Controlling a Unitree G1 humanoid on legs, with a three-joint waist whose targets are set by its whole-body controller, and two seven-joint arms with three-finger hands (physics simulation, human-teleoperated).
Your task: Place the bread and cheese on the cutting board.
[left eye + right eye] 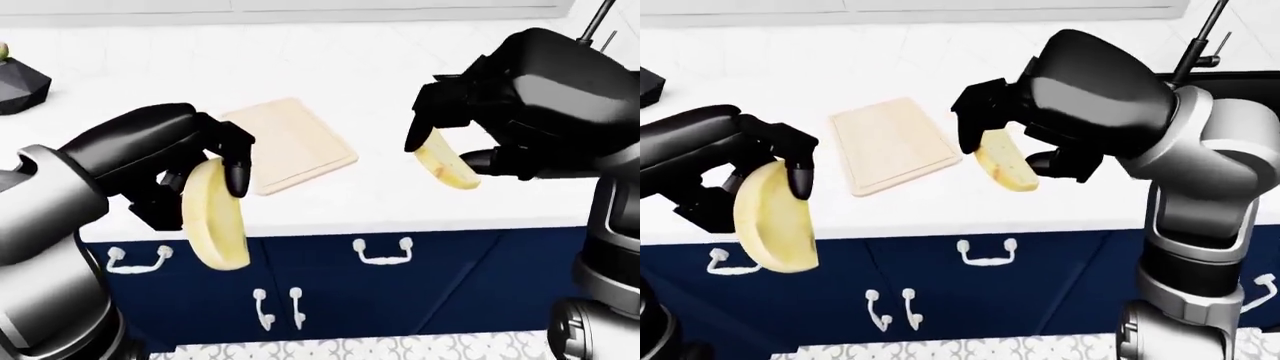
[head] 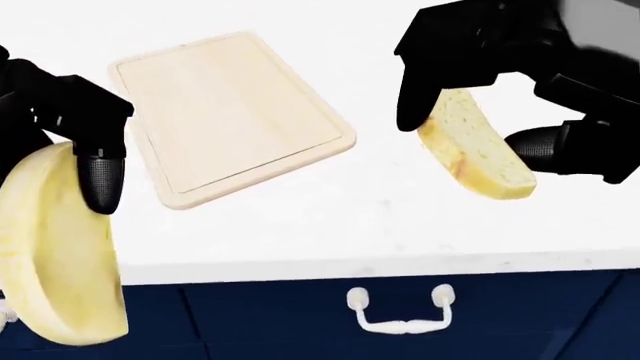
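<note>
White countertop (image 2: 330, 217) above navy cabinets (image 1: 420, 277) carries the bare cutting board (image 2: 225, 112), clear on all edges, with the left hand (image 1: 190, 161) gripping the cheese wedge (image 1: 213, 214) at the counter's near edge and the right hand (image 1: 470, 124) gripping the bread slice (image 2: 475, 146) right of the board.

Pale yellow cheese (image 1: 214, 215), tan bread (image 2: 476, 146), light wooden cutting board (image 2: 228, 112).

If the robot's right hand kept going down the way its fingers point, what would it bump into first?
Probably the bare white counter just right of the cutting board; the bread slice in the right hand would touch first. Depth is uncertain.
</note>
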